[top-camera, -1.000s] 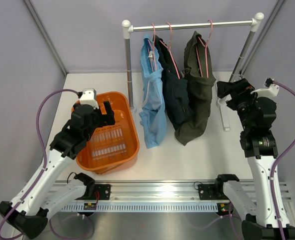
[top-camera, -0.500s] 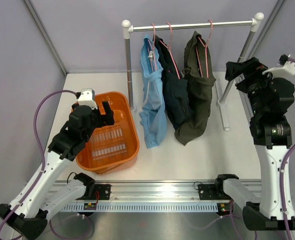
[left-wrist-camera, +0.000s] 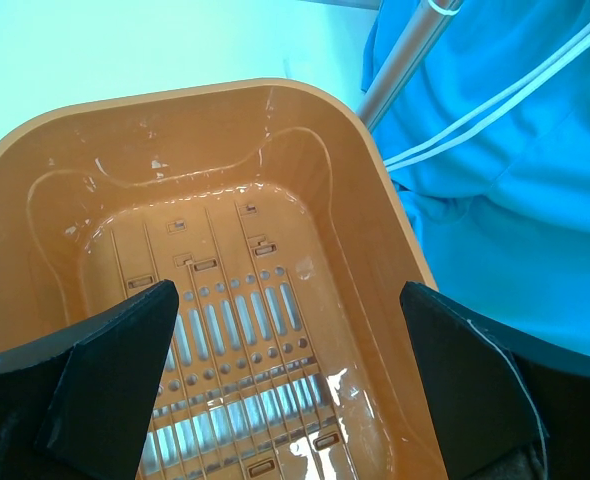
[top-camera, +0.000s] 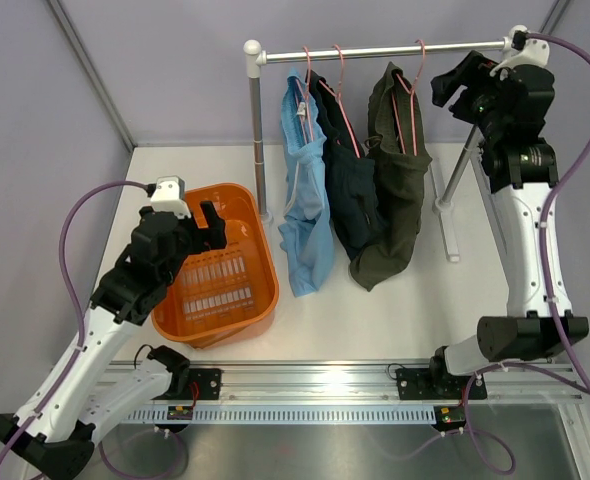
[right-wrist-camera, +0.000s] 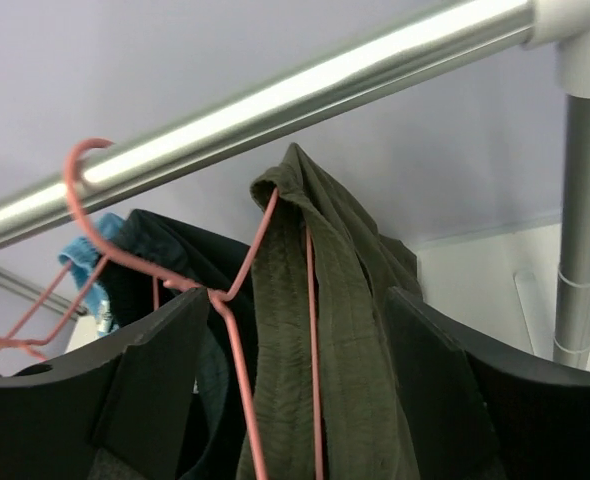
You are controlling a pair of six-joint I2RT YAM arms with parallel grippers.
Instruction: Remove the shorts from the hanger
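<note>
Three pairs of shorts hang on pink hangers from a silver rail (top-camera: 375,50): light blue (top-camera: 305,215), dark navy (top-camera: 353,190) and dark olive green (top-camera: 395,170). My right gripper (top-camera: 457,92) is raised beside the rail's right end, level with the olive pair's hanger (top-camera: 412,95). In the right wrist view this gripper (right-wrist-camera: 300,385) is open, with the olive shorts (right-wrist-camera: 350,330) and the pink hanger wire (right-wrist-camera: 310,330) between its fingers, apart from both. My left gripper (top-camera: 210,222) hovers open over the orange basket (top-camera: 268,262) with nothing in it.
The basket's rim (left-wrist-camera: 175,100) and slotted floor fill the left wrist view, with the light blue shorts (left-wrist-camera: 515,200) and the rack's left post (left-wrist-camera: 400,65) just beyond. The rack's right post (right-wrist-camera: 585,220) stands close to my right gripper. Grey walls surround the white table (top-camera: 375,310).
My right arm has swung up to the rail's right end, bringing its jaws around the olive shorts' top; the jaws have narrowed a little. The left arm has barely moved.
</note>
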